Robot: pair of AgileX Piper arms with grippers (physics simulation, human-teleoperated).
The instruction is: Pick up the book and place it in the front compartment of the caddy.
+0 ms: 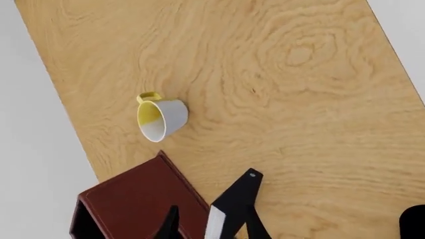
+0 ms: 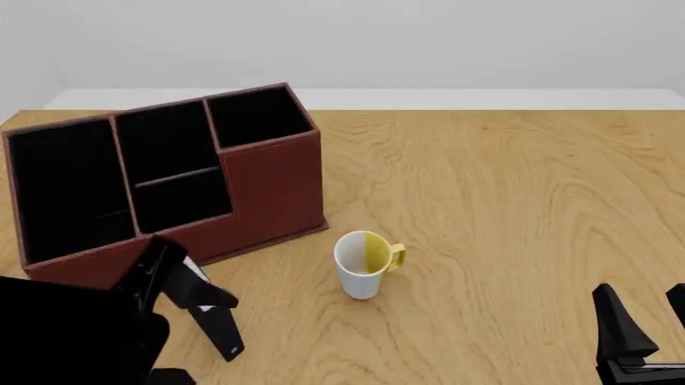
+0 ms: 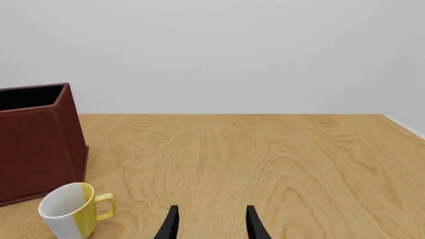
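Obstacles: caddy [image 2: 172, 180] at left rear; mug [image 2: 364, 263] just off its front corner.
Free room: bare table [image 2: 514, 208] right of mug.

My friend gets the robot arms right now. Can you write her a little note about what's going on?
Left gripper: open, over the book on the table in front of the caddy.
Right gripper: open, holding nothing, low over the table.
Mug: upright beside the caddy, not part of the job.
Done: nothing yet.
Left: pick up the book, put it into the front compartment and let go.
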